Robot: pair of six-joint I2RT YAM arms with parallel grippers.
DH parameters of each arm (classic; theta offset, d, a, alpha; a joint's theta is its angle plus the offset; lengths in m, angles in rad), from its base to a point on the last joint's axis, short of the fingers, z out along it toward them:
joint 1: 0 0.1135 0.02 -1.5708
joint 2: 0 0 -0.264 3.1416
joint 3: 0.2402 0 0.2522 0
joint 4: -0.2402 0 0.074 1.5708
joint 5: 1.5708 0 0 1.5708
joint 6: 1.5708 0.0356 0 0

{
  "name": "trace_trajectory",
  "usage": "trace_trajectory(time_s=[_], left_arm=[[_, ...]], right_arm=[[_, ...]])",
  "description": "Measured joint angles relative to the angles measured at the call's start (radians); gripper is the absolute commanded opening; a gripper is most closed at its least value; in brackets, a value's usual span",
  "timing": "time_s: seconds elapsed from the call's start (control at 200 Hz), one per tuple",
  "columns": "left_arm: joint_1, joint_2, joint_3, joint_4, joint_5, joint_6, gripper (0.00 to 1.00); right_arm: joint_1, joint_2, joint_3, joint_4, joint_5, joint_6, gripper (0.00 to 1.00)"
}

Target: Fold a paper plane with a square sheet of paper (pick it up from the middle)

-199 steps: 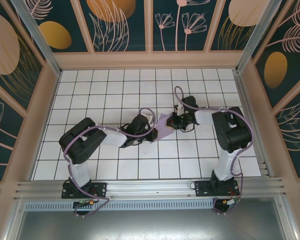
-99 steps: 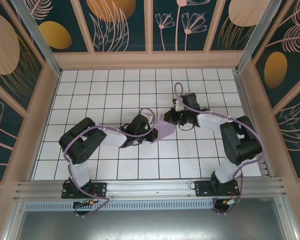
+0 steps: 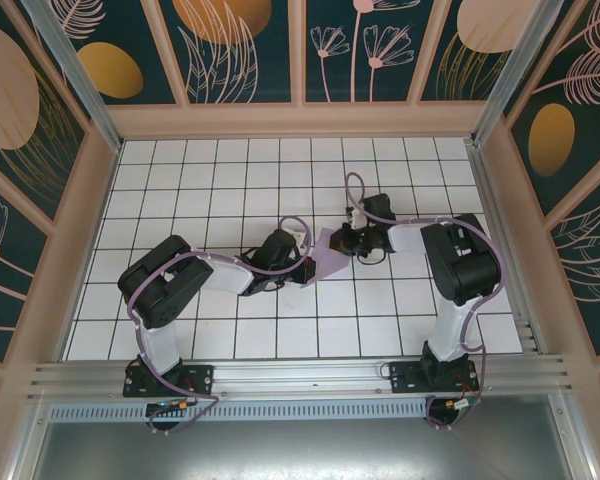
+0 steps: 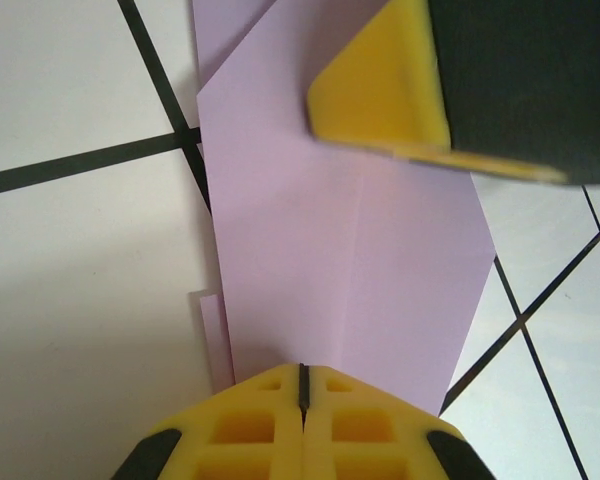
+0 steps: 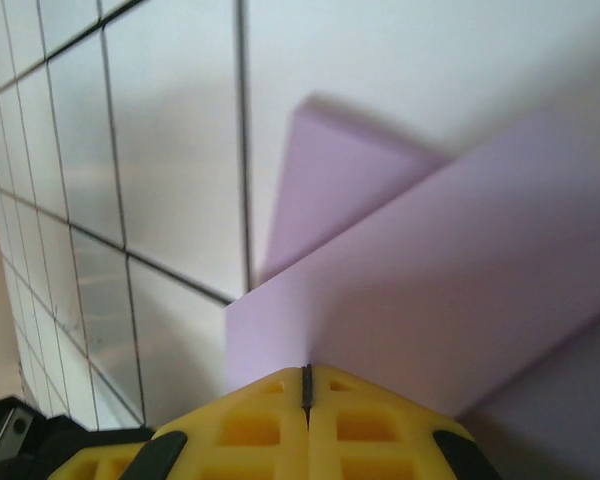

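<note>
White tiled table [image 3: 180, 190] — partly folded lavender paper [image 3: 329, 257] sits mid-table, between the two arms. Jaws of the left gripper [image 3: 306, 268] are closed, tips touching the paper's left edge. Jaws of the right gripper [image 3: 344, 243] closed too — tips on the opposite edge.

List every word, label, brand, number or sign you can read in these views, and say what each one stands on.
None: no word, number, brand or sign can be read.
The lavender paper is plain and unmarked.
The left gripper and right gripper show plain yellow pads, no lettering.
The wall panels bear only plant drawings.
Any marks on the arm bases are too small to read.
</note>
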Motion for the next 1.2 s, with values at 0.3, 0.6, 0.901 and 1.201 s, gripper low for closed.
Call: trace_trajectory(time_s=[0.3, 0.6, 0.901, 1.201], left_arm=[[0.0, 0.0, -0.008, 0.016, 0.001, -0.001, 0.0], [0.0, 0.0, -0.007, 0.016, 0.001, -0.001, 0.0], [0.0, -0.001, -0.007, 0.015, 0.001, -0.005, 0.0], [0.0, -0.007, -0.007, 0.004, 0.013, -0.016, 0.0]], right_arm=[[-0.166, 0.034, 0.05, 0.006, 0.023, 0.0, 0.0], [-0.171, -0.062, 0.077, -0.003, 0.058, -0.002, 0.0], [0.031, -0.14, -0.066, 0.023, 0.005, 0.068, 0.0], [0.065, -0.082, -0.09, 0.021, 0.004, 0.111, 0.0]])
